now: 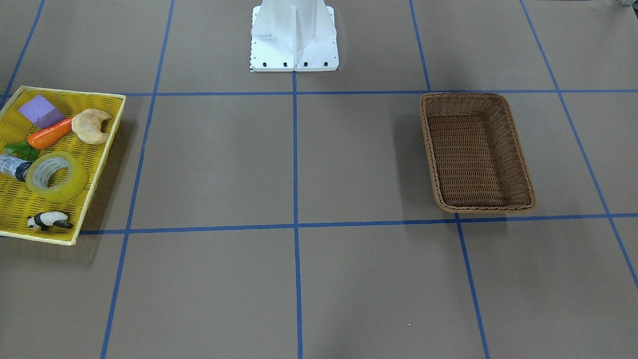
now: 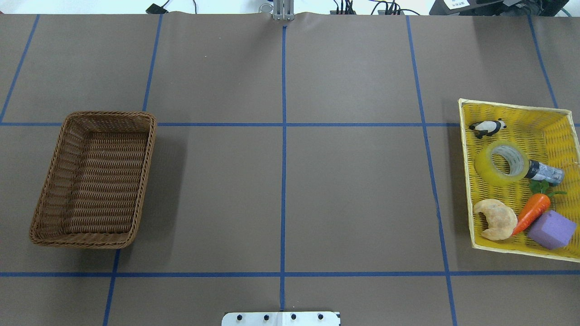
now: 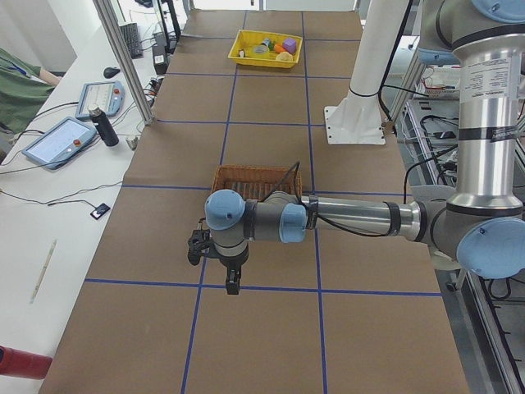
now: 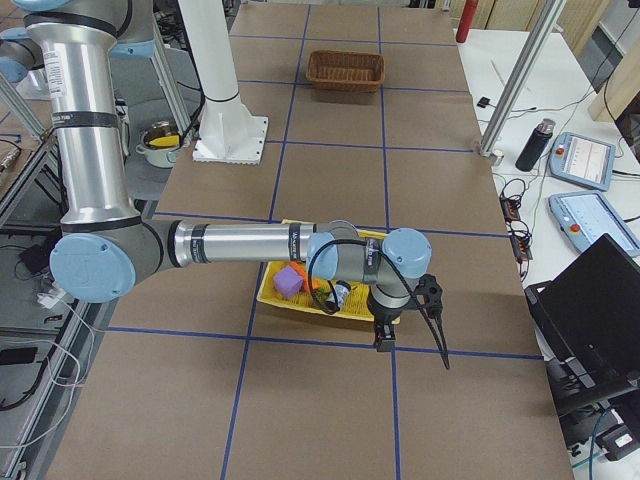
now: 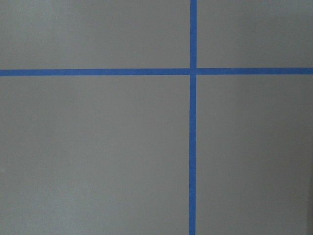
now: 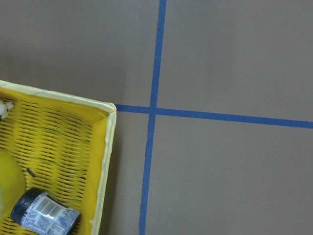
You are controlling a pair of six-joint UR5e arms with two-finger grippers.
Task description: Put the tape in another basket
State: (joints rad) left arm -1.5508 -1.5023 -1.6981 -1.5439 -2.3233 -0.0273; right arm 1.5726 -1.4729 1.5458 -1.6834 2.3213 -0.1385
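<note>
1. My right gripper (image 4: 384,335) hangs just off the edge of the yellow tray (image 2: 543,131). I cannot tell whether its jaws stand wide or narrow, and the same goes for my left gripper (image 3: 232,279), near the basket (image 2: 52,190).
2. The tape (image 2: 485,172) lies flat in that tray, near my right gripper, touching a small bottle (image 2: 546,172) (and well apart from the basket).
3. I judge it light, stiff and slick-sided — best taken across the ring wall, one finger in the core and one outside, on the side away from the bottle.
</note>
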